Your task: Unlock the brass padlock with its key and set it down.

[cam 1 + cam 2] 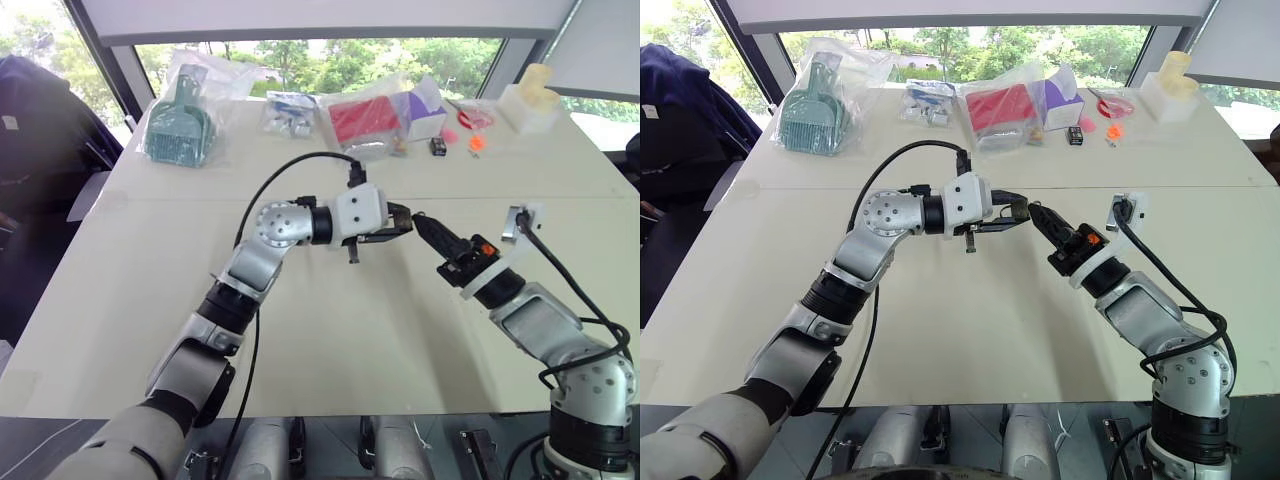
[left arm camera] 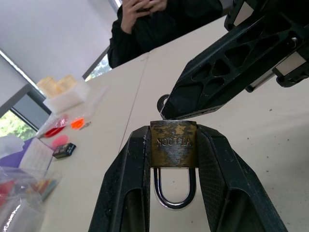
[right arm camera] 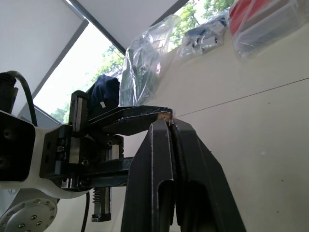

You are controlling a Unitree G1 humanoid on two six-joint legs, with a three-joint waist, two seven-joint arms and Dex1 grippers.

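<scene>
The brass padlock [image 2: 173, 143] is pinched between the fingers [image 2: 130, 183] of my left gripper [image 1: 400, 222], which is held level above the middle of the table [image 1: 330, 340]. Its silvery loop [image 2: 174, 193] points back toward the wrist and its flat end faces outward. My right gripper [image 3: 170, 123] comes in from the right, and its shut tips meet that outward end of the padlock [image 3: 166, 115]. A small silvery ring [image 2: 162, 102] shows at those tips, so the grip looks to be on the key. The key's blade is hidden.
Along the table's far edge lie a bagged green brush set [image 1: 180, 125], a bagged red box [image 1: 360, 120], a purple-white carton [image 1: 425, 110], a small black box [image 1: 438, 146], orange bits [image 1: 475, 130] and a white container [image 1: 530, 100]. A person in dark clothes [image 2: 159, 24] sits beyond the table.
</scene>
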